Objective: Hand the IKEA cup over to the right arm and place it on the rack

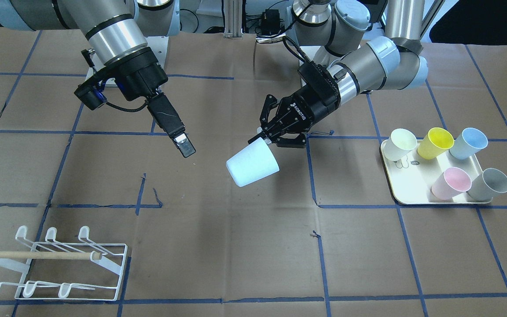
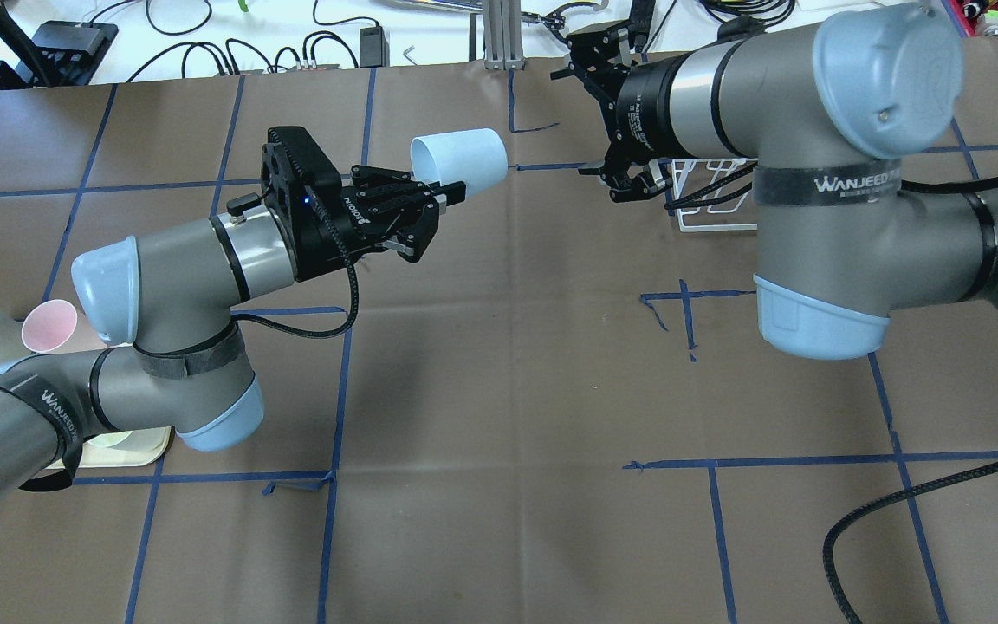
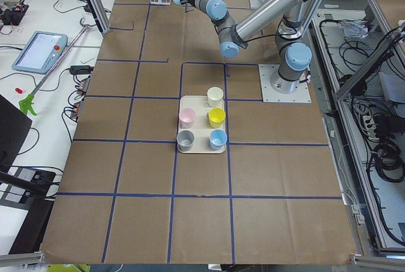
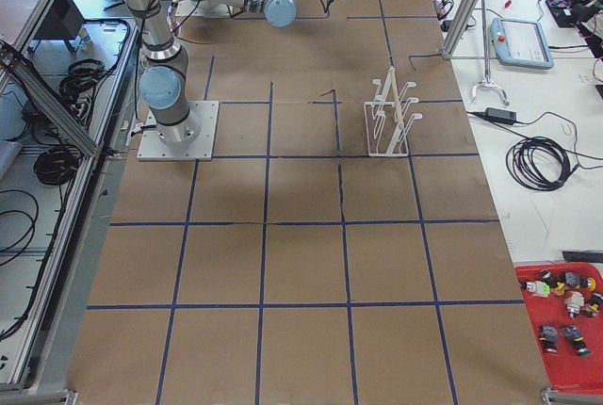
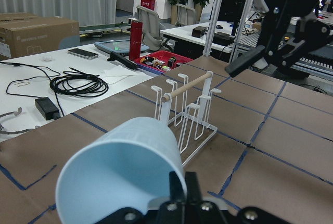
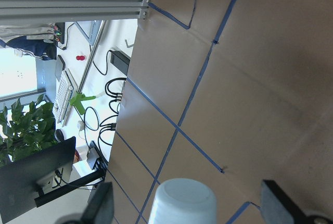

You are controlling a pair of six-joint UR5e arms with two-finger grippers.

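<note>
Pinching cup [image 1: 253, 167] by its rim in left end effector [image 1: 264, 140], mid-air over surface [image 1: 236, 264], base toward right end effector [image 1: 183, 143]. Edge-on from front; spread fingers [image 6: 99, 208] seen from right wrist, cup base between, not touching. Rack [image 1: 60, 264] well apart. Readable: ROBOTIQ on left end effector, WANJEED on arm straps [image 2: 854, 184].

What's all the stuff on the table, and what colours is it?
held cup: one, pale blue, in the air, pinched at its rim
tray cups: five, on the tray: cream cup, yellow cup, blue cup, pink cup, grey cup
tray: one, cream, robot's left side
rack: one, white wire with wooden dowel, robot's right side
table: one, brown, blue tape lines
left gripper: one, black, shut on the held cup
right gripper: one, black, open, apart from the cup
</note>
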